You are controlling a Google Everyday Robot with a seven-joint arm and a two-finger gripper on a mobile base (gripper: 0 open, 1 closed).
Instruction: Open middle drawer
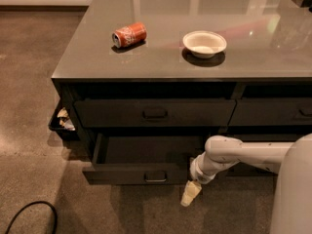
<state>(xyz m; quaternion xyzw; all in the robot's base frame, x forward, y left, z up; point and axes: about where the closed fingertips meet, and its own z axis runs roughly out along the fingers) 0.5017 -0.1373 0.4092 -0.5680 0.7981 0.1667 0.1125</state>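
The middle drawer (141, 172) is a wide dark drawer pulled out from the cabinet, its inside showing from above. A small loop handle (156, 177) sits at the centre of its front. My gripper (190, 194) hangs pointing down at the floor in front of the right part of the drawer front, apart from the handle and holding nothing. My white arm (243, 152) reaches in from the right. The drawer above it (155, 113) is closed.
On the grey countertop (97, 57) lie a red soda can (129, 34) on its side and a white bowl (204, 43). A dark bin with crumpled rubbish (62, 121) stands at the cabinet's left side. A black cable (29, 213) lies on the floor at lower left.
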